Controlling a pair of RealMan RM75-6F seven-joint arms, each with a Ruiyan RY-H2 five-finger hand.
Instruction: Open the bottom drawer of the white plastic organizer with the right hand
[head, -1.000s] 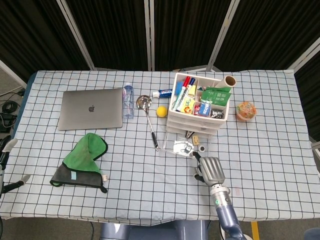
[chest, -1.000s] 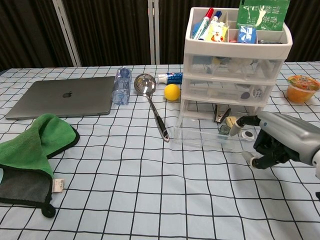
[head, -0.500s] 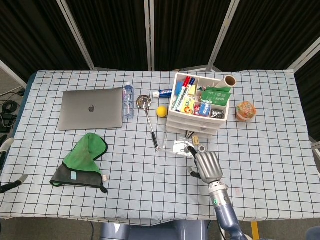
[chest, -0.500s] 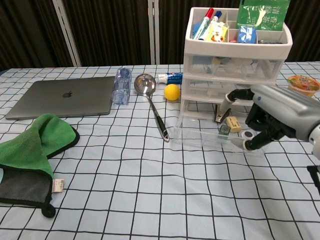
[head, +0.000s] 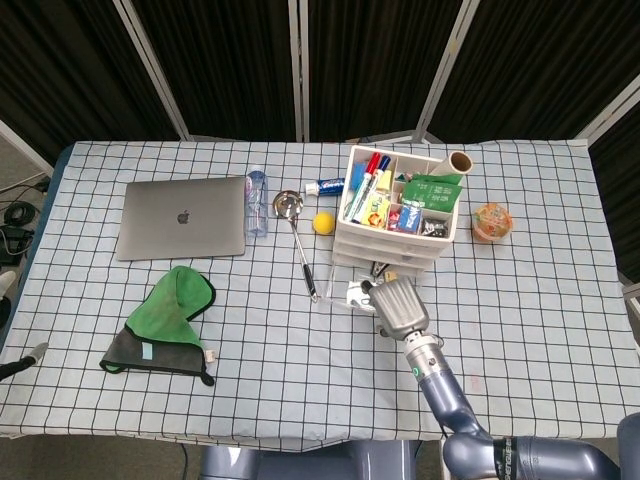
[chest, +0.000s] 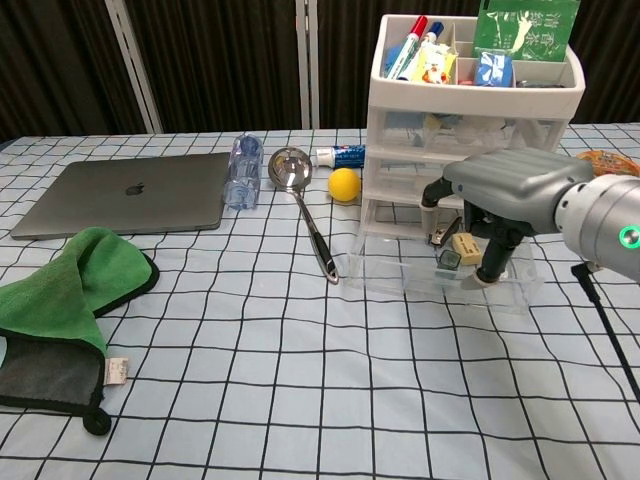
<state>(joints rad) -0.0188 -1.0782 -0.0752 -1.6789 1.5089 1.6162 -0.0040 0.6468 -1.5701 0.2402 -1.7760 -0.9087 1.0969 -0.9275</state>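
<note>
The white plastic organizer (head: 392, 258) (chest: 400, 140) stands right of centre, its top tray full of markers and packets. Its clear bottom drawer (head: 343, 292) (chest: 400, 268) is pulled out toward me, with small items inside. My right hand (head: 396, 306) (chest: 505, 192) hovers over the drawer's right part. Its fingers (chest: 490, 262) bend down into the drawer and the thumb is apart; it holds nothing. Only a sliver of my left hand (head: 22, 360) shows at the left edge of the head view.
A ladle (chest: 305, 215), a yellow ball (chest: 343, 185) and a toothpaste tube (chest: 340, 155) lie left of the organizer. Further left are a water bottle (chest: 243, 170), a laptop (chest: 130, 192) and a green cloth (chest: 60, 290). A fruit cup (head: 491, 222) stands on the right.
My right hand rose from the drawer's front edge and moved back and left over the open drawer, its fingers uncurling downward. The left hand slid further off the left edge.
</note>
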